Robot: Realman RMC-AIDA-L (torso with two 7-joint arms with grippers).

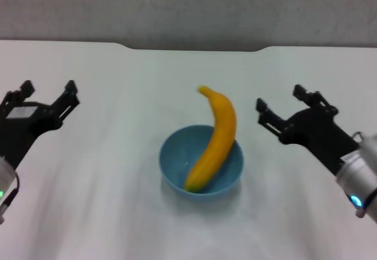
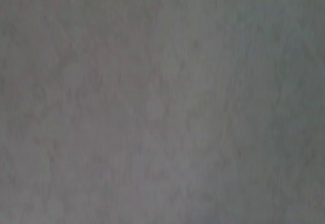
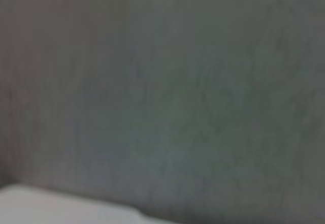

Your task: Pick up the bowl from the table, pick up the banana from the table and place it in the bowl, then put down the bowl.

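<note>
The light-blue bowl (image 1: pixel 201 161) stands on the white table (image 1: pixel 106 201) near the middle. The yellow-orange banana (image 1: pixel 215 136) lies in it, its lower end inside the bowl and its upper end sticking out over the far rim. My left gripper (image 1: pixel 48 91) is open and empty at the left, well clear of the bowl. My right gripper (image 1: pixel 280 97) is open and empty at the right, a short way from the banana. Both wrist views show a blurred grey surface.
The table's far edge has a shallow notch (image 1: pixel 197 48) with a grey wall behind it. A pale strip of table edge (image 3: pixel 51 203) shows in the right wrist view.
</note>
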